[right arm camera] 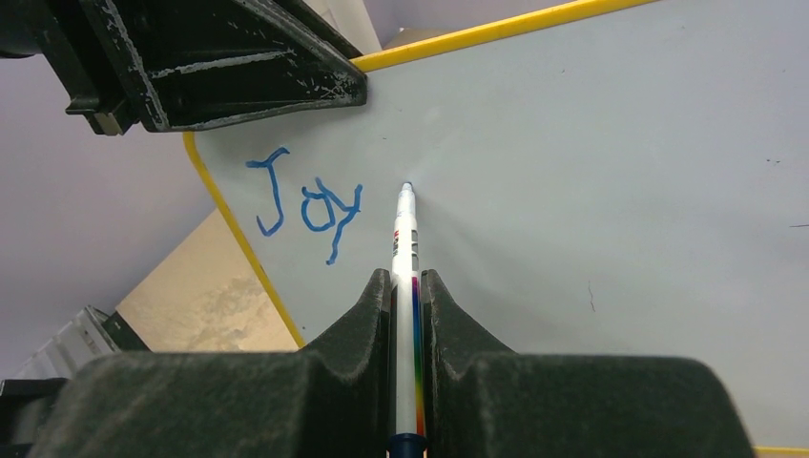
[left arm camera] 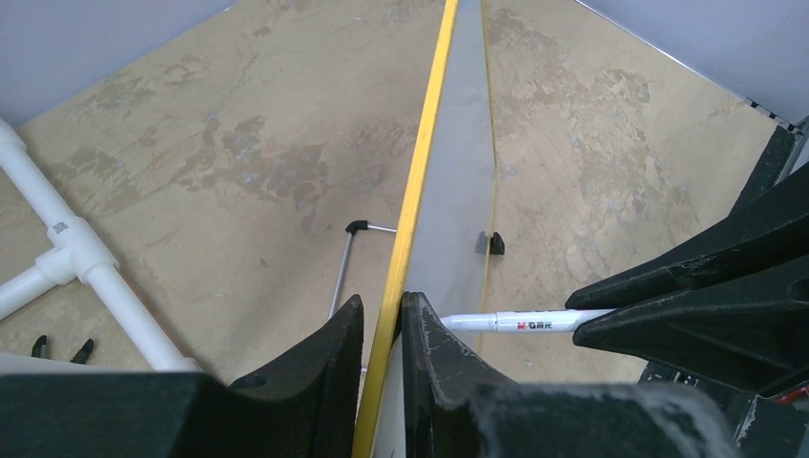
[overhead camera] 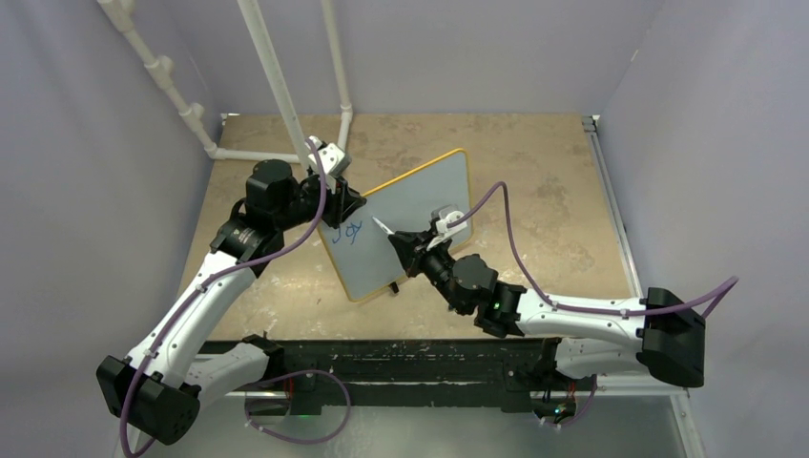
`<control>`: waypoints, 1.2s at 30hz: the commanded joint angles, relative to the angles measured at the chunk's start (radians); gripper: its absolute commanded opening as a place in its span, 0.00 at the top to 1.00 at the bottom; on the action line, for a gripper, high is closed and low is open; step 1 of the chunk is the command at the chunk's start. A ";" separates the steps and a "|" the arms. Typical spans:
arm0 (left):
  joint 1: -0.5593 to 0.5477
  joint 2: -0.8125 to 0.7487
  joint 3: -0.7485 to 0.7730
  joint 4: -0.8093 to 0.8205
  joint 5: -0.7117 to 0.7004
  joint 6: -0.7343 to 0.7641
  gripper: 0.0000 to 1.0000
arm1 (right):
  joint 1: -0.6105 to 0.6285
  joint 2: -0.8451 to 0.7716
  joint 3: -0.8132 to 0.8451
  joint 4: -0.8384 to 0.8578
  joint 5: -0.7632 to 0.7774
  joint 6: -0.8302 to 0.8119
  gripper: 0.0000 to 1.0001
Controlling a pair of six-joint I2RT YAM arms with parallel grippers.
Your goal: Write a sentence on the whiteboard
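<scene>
My right pincer (right arm camera: 405, 281) is pinching a white marker (right arm camera: 406, 224) between its 2 fingers. The marker points away from me, and its blue tip seems to touch the whiteboard (right arm camera: 620, 162). The whiteboard stands tilted on edge on the bench (overhead camera: 544, 172), with its writing face toward my right arm. Just left of the tip, the sentence (right arm camera: 305, 202) reads only "Joy" in blue, near a yellow corner. Beyond it, my left pincer (left arm camera: 382, 303) is clamped on the board's yellow rim, 1 finger on each face. White pipes (overhead camera: 286, 95) stand at the far edge.
</scene>
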 commanded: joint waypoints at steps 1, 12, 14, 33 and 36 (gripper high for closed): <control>-0.002 0.000 -0.005 0.032 0.034 0.002 0.83 | -0.004 -0.005 0.016 -0.005 0.034 0.023 1.00; -0.002 -0.001 -0.005 0.033 0.035 0.002 0.85 | -0.004 -0.001 -0.023 -0.036 0.044 0.082 1.00; -0.002 0.000 -0.005 0.035 0.034 0.002 0.86 | -0.004 -0.005 -0.030 -0.041 0.042 0.091 1.00; -0.002 -0.003 -0.009 0.036 0.027 0.002 0.86 | 0.007 -0.080 -0.037 -0.046 -0.004 0.080 1.00; -0.002 -0.003 -0.010 0.038 0.026 0.002 0.87 | 0.008 -0.102 -0.033 -0.027 -0.006 0.067 1.00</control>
